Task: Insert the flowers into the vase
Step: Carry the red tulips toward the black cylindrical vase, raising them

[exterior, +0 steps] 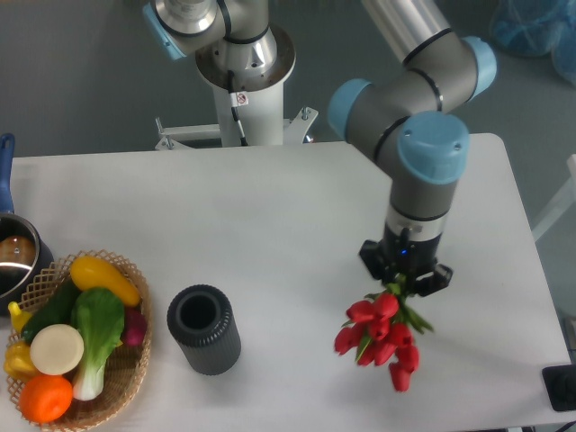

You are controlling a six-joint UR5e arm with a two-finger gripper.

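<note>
The flowers point(378, 337), a bunch of red tulip buds with green leaves, hang heads-down at the right front of the white table. My gripper point(401, 281) is shut on their stems just above the buds, pointing straight down. The vase point(203, 328), a dark grey cylinder with an open round mouth, stands upright at the front left of centre, well to the left of the flowers. The stems are mostly hidden inside the gripper.
A wicker basket point(117, 396) of colourful vegetables sits at the front left corner, close to the vase. A metal pot point(13, 256) with a blue handle is at the left edge. A dark object point(560, 387) lies at the front right corner.
</note>
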